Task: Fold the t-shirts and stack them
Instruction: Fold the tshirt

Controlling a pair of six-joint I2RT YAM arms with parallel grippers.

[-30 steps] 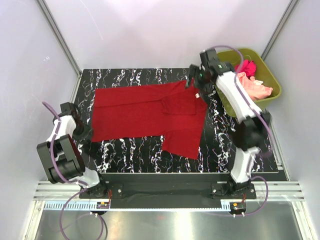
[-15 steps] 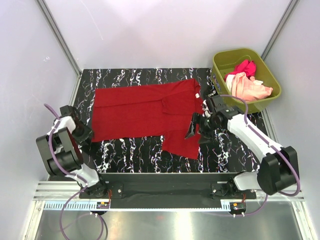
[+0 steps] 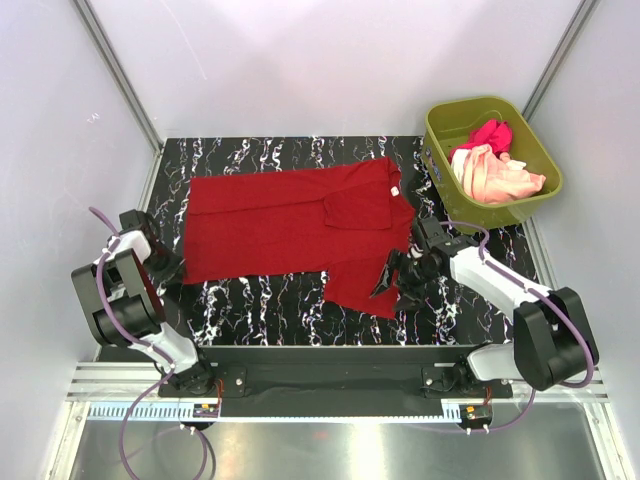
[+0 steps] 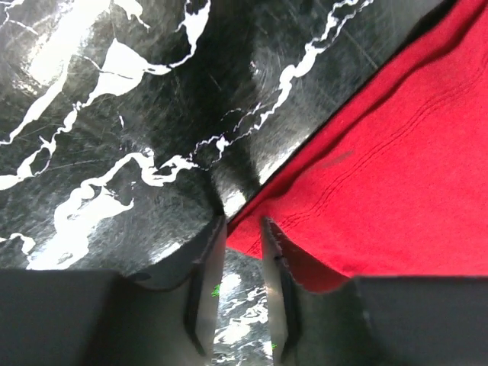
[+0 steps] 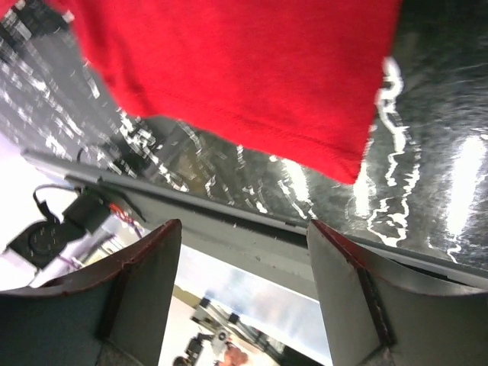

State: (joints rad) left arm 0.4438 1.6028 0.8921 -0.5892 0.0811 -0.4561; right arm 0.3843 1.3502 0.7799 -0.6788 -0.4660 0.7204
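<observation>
Right arm has swung away from the far end of the table and now reaches low, bringing the right gripper [image 3: 392,275] to the near right corner of the deep red cotton t-shirt [image 3: 290,220]. That shirt lies spread flat across the black white-veined marble table [image 3: 260,300], with one sleeve folded in over its right half. In the right wrist view the gripper's fingers [image 5: 145,297] stand wide apart with nothing between them, just short of the shirt's hem.

At the shirt's near left corner sits the left gripper [image 3: 165,262]. Its fingers [image 4: 207,282] are drawn in to a narrow gap, and the red hem reaches between their tips; whether they pinch the cloth cannot be told.

Beyond the red shirt's far right corner stands an olive-green plastic tub [image 3: 440,120]. It holds a crumpled magenta-pink t-shirt [image 3: 492,133] and a pale peach t-shirt [image 3: 495,175].
</observation>
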